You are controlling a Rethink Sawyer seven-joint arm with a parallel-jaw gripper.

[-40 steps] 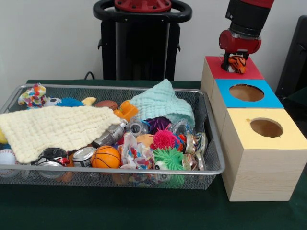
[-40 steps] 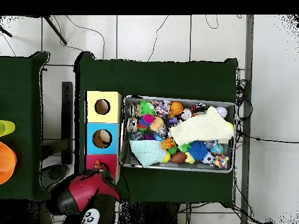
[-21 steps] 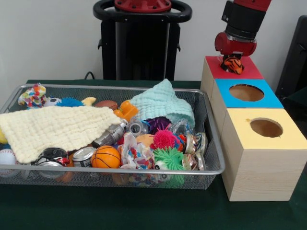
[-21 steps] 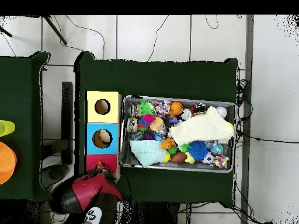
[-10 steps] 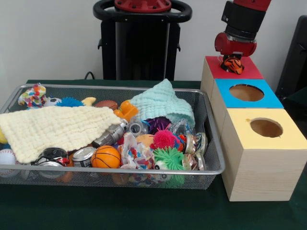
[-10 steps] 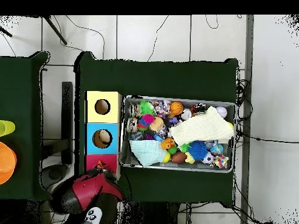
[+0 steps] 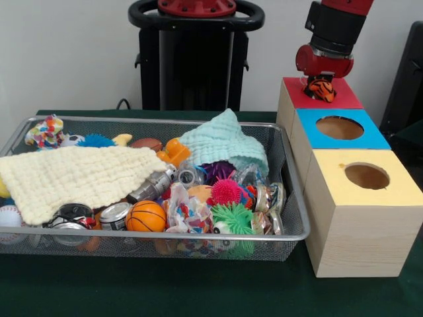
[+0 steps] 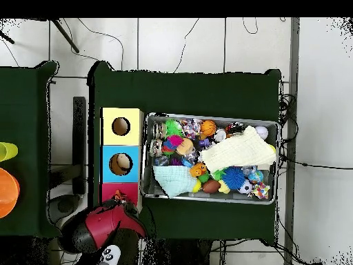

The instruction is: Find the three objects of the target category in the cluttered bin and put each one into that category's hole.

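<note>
My gripper hangs over the red-topped box at the far right. It is shut on a small orange toy with black stripes, which sits just above the red top. The hole in that box is hidden behind the toy. In the overhead view the red arm covers the gripper, and a bit of the orange toy shows at the red box. The wire bin is full of toys, partly under a yellow cloth and a mint cloth.
A blue-topped box and a yellow-topped box, each with a round hole, stand in a row with the red one to the bin's right. An orange basketball, spiky balls and cans lie at the bin's front. The black pedestal stands behind.
Over two seconds the gripper has shifted slightly left and down above the red box, the striped toy moving with it. It has held still for the last second. The bin is unchanged.
</note>
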